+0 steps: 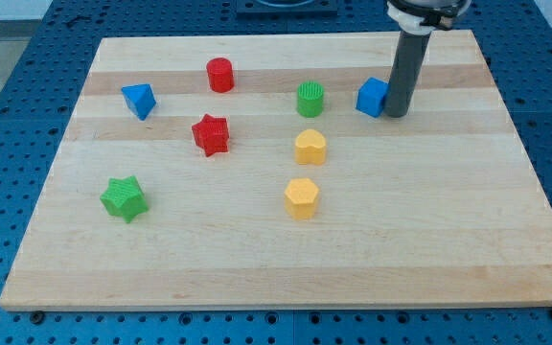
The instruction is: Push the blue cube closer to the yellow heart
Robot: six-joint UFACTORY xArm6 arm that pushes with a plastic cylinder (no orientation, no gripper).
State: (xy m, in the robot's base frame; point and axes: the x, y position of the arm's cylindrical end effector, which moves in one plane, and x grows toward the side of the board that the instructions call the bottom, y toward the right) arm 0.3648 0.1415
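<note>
The blue cube (372, 97) sits on the wooden board at the view's upper right. My tip (397, 115) rests on the board right against the cube's right side, touching it or nearly so. The yellow heart (310, 147) lies below and to the left of the cube, near the board's middle. The dark rod rises from the tip to the view's top edge.
A green cylinder (310, 99) stands left of the blue cube, just above the yellow heart. A yellow hexagon (302, 197) lies below the heart. A red cylinder (219, 75), a red star (211, 134), a blue triangular block (138, 100) and a green star (124, 198) lie to the left.
</note>
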